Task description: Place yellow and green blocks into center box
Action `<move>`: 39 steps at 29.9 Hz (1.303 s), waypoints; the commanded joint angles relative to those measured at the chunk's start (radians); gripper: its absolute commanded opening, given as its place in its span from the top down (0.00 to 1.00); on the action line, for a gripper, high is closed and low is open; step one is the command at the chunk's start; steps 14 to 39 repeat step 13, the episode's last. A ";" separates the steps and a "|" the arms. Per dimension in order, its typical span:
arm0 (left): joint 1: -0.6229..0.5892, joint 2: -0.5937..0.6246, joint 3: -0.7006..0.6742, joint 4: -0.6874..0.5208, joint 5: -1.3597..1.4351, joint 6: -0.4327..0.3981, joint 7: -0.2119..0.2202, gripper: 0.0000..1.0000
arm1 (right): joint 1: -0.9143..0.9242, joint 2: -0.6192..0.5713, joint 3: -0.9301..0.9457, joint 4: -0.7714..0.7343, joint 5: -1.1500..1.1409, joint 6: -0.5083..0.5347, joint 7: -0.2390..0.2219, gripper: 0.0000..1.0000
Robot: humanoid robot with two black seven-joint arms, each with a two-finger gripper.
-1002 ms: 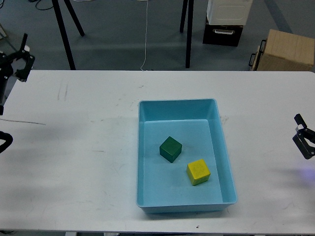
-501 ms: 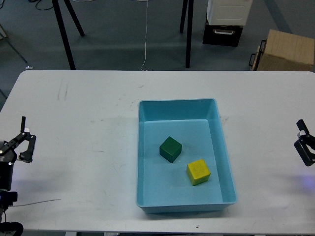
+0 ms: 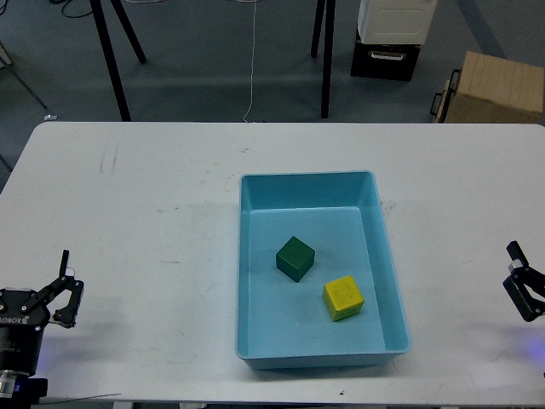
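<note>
A dark green block [image 3: 295, 258] and a yellow block [image 3: 343, 297] lie apart inside the light blue box [image 3: 306, 177] at the table's centre. The green one is near the middle and the yellow one is toward the near right. My left gripper [image 3: 51, 294] is well above the near left corner of the table, open and empty, far from the box. My right gripper [image 3: 521, 285] is at the right edge of the view, open and empty, to the right of the box.
The white table [image 3: 136, 204] carries only the box. Beyond its far edge stand black tripod legs [image 3: 111, 60], a black cabinet [image 3: 387, 55] and a wooden cabinet [image 3: 494, 85] on the floor.
My left gripper has dropped from the far left corner to the near left corner. My right gripper has moved a little toward the near edge. The blocks have not moved.
</note>
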 commanded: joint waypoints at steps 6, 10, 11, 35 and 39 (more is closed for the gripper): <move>0.020 0.000 0.021 -0.019 -0.001 0.000 -0.006 0.00 | -0.025 0.030 0.024 0.017 0.003 0.000 0.000 0.03; 0.021 0.000 0.027 -0.021 -0.001 0.000 -0.006 0.00 | -0.027 0.030 0.033 0.017 0.003 0.000 0.000 0.03; 0.023 0.000 0.027 -0.021 -0.001 0.000 -0.006 0.00 | -0.027 0.030 0.036 0.017 0.003 0.000 0.000 0.03; 0.023 0.000 0.029 -0.022 -0.003 0.000 -0.006 0.00 | -0.028 0.030 0.041 0.018 0.003 0.000 0.000 0.03; 0.023 0.000 0.029 -0.022 -0.003 0.000 -0.006 0.00 | -0.028 0.030 0.041 0.018 0.003 0.000 0.000 0.03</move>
